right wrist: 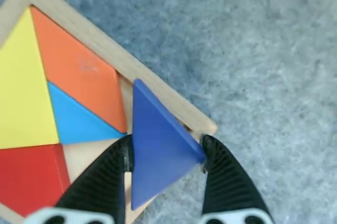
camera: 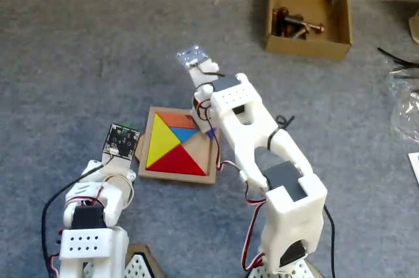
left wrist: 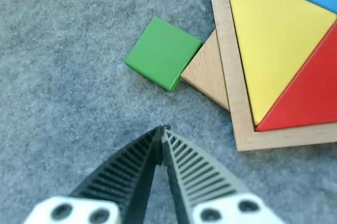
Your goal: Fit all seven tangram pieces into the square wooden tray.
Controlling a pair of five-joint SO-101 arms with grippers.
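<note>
Gripper of the right arm [right wrist: 166, 147] is shown clamped on a dark blue wooden triangle [right wrist: 155, 129], held over the right rim of the square wooden tray [right wrist: 95, 42]. The bare slot [right wrist: 87, 153] lies just left. The left gripper [left wrist: 162, 129] is closed, empty.

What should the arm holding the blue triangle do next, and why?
Probably ease the blue triangle inward and down onto the bare wood beside the orange piece: the right gripper holds it over the rim of the tray, not yet seated inside.
</note>
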